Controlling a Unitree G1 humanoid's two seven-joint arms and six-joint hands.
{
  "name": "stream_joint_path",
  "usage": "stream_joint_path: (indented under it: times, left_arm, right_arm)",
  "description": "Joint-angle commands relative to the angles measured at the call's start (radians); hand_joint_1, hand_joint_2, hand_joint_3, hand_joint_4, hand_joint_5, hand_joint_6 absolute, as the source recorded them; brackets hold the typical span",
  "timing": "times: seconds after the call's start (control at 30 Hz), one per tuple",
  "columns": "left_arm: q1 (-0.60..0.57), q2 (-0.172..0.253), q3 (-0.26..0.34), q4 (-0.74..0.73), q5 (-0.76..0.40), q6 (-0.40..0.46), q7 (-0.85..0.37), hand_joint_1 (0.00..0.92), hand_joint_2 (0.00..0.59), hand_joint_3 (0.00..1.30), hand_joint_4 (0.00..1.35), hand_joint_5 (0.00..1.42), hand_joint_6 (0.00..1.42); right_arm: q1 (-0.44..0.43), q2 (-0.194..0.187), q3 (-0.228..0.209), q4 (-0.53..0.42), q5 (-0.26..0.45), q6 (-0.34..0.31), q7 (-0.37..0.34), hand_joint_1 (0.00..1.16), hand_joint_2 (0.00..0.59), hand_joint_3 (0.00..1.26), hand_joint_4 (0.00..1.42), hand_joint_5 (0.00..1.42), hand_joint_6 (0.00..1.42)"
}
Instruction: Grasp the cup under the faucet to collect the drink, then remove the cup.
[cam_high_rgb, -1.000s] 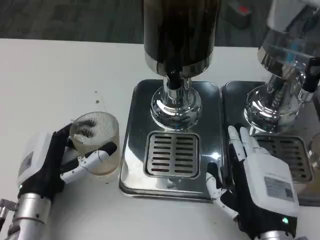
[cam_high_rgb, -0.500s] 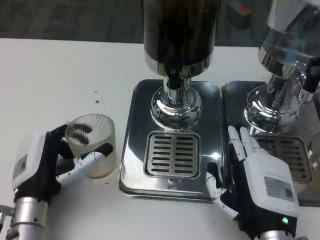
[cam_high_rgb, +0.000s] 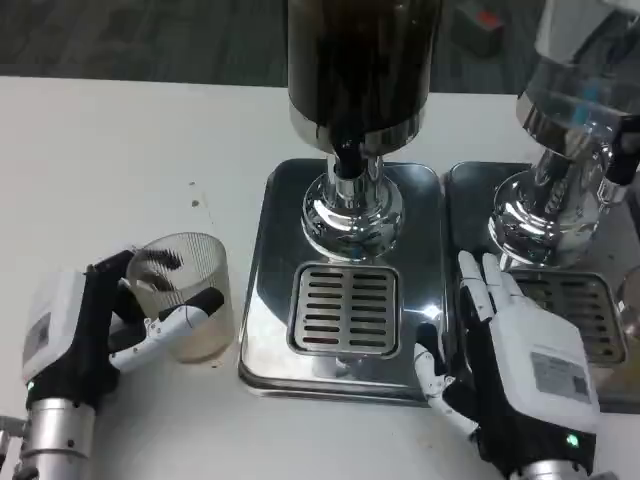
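While the left hand (cam_high_rgb: 95, 325) grasps the cup (cam_high_rgb: 185, 295), lower left of frame, fingers wrap its side w/ one white-and-black finger across the front; cup stands upright on the white table (cam_high_rgb: 100, 150), just left of the steel drip tray (cam_high_rgb: 345, 270), not on it. Cup is clear, ribbed, open end up; a little pale liquid seems to sit at the bottom, hard to be sure.

Key relation: the faucet (cam_high_rgb: 345, 160) hangs from the dark dispenser (cam_high_rgb: 360, 60) at top centre, above the slotted grate (cam_high_rgb: 345, 310). From the held cup, grate lies to the right and slightly up-frame; cup's long axis is vertical and prob. needs to stay so. Left hand is the nearer one, already holding; judged next move is a short sideways carry onto the grate, rim under the spout.

Right hand (cam_high_rgb: 520, 365), lower right, rests released, fingers extended and apart, holding nothing, beside the tray's right edge. Second dispenser (cam_high_rgb: 570, 130) at right edge.
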Motion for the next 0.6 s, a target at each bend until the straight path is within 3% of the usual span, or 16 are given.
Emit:
stream_joint_path:
  times: [0.03, 0.6]
  left_arm:
    - [-0.014, -0.009, -0.001, 0.013, 0.007, -0.019, 0.02, 0.392, 0.081, 0.66, 0.74, 0.89, 0.85]
    - [-0.047, -0.007, 0.009, 0.0, 0.007, -0.066, 0.046, 0.473, 0.065, 0.68, 0.75, 0.92, 0.88]
  right_arm:
    - [-0.004, 0.001, -0.005, 0.002, 0.014, 0.001, -0.01, 0.39, 0.521, 0.05, 0.0, 0.09, 0.16]
    - [-0.008, 0.001, -0.004, 0.005, 0.018, 0.005, -0.017, 0.39, 0.514, 0.05, 0.0, 0.09, 0.17]
